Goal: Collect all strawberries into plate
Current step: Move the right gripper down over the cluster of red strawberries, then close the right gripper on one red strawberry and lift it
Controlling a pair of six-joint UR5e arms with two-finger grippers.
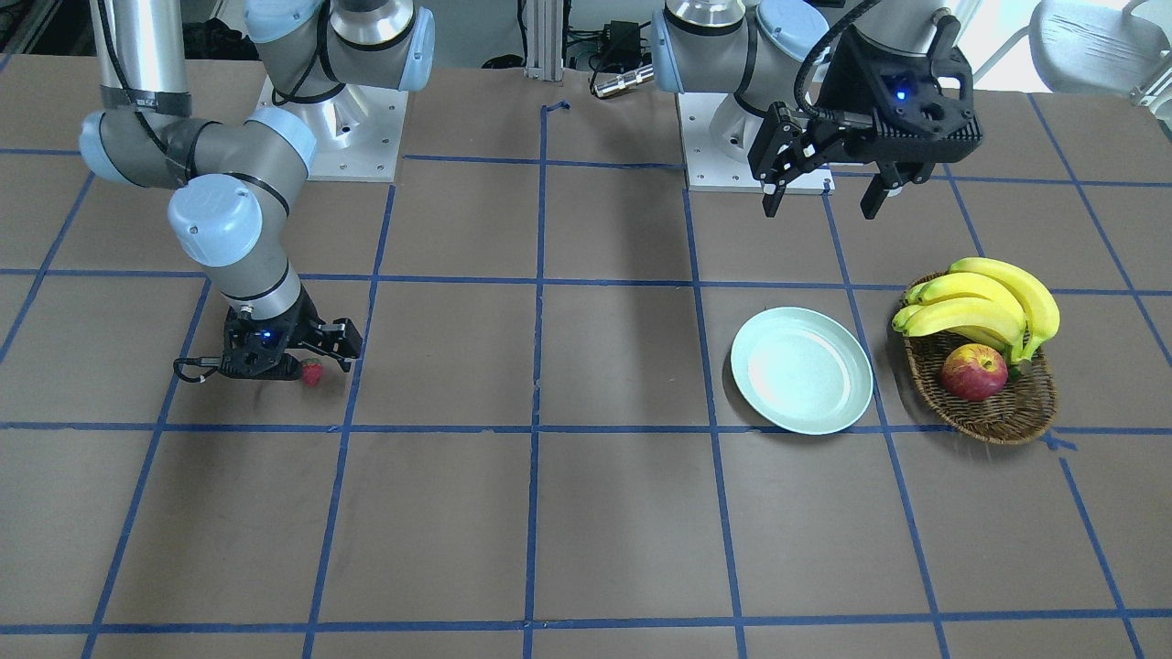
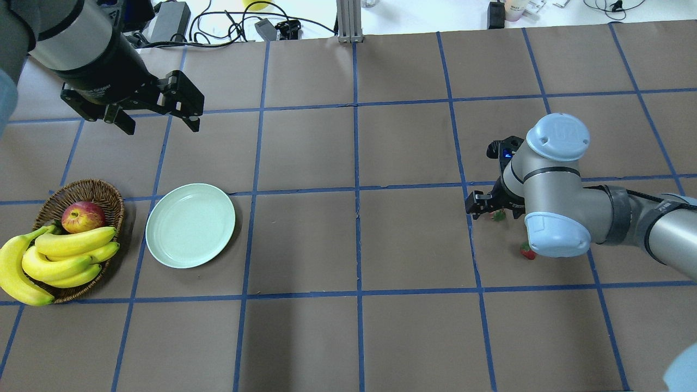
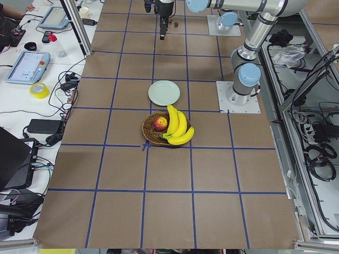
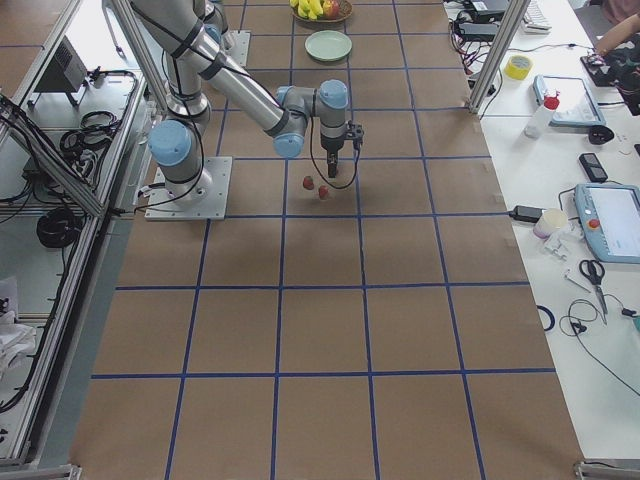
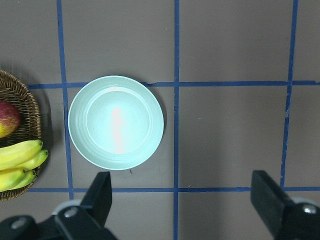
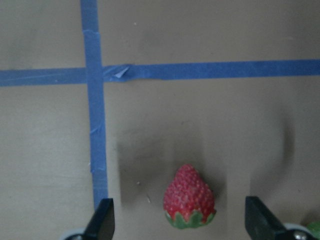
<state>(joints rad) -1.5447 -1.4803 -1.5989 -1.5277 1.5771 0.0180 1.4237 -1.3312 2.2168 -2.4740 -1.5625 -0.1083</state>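
Low over the brown paper-covered table [image 1: 586, 513], the right gripper [image 1: 307, 361] points straight down with its fingers [image 6: 103, 220] spread wide. In the right wrist view a strawberry [image 6: 190, 197] lies on the paper between them, nearer the middle than either finger and touching neither. Its red tip points toward a crossing of blue tape lines [image 6: 95, 75] and its green leafy top is toward the bottom edge of that view. A scrap of green shows at the lower right corner of the same view, too little to say what it is. From overhead, another strawberry [image 2: 526, 251] rests on the table just at the edge of the right arm's pale blue joint cap, partly hidden by it and a little apart from the gripper. Across the table, well away from the berries, the plate [image 2: 190, 225] sits flat with nothing on it, its pale mint-green face showing a streak of reflected light in the left wrist view. Just beside it stands a wicker basket [image 2: 87, 190] holding a red-yellow apple [image 2: 83, 216] and a bunch of bananas [image 2: 60, 256] that overhangs the rim. The left gripper [image 2: 161, 126] hangs in the air above the table beyond the plate, as seen from overhead. Its two black fingers [image 5: 100, 197] are set far apart with nothing between them, and the plate lies in view ahead of them.
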